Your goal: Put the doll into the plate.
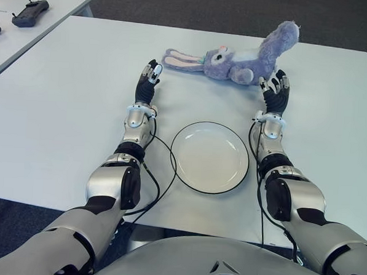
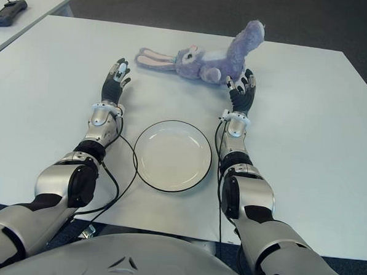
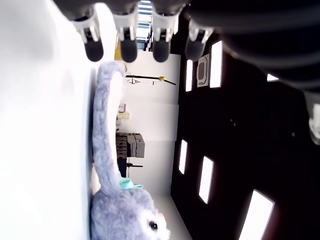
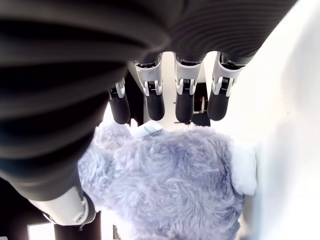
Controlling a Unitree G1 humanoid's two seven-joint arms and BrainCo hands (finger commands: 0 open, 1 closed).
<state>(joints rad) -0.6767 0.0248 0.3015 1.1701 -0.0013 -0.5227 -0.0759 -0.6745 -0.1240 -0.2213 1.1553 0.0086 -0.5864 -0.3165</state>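
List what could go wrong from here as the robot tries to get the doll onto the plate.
1. The doll is long and floppy, its ears trailing toward the left hand. Gripped at one end only, it may sag and drag.
2. The right hand is open right beside the doll's body. Closing from there might pinch only fur and slip.
3. The plate looks shorter than the doll, so ears or legs will probably hang over the rim, or nudge the plate across the table.

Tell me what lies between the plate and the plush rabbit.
Nothing: in the left eye view only bare white table separates the plate from the plush rabbit.
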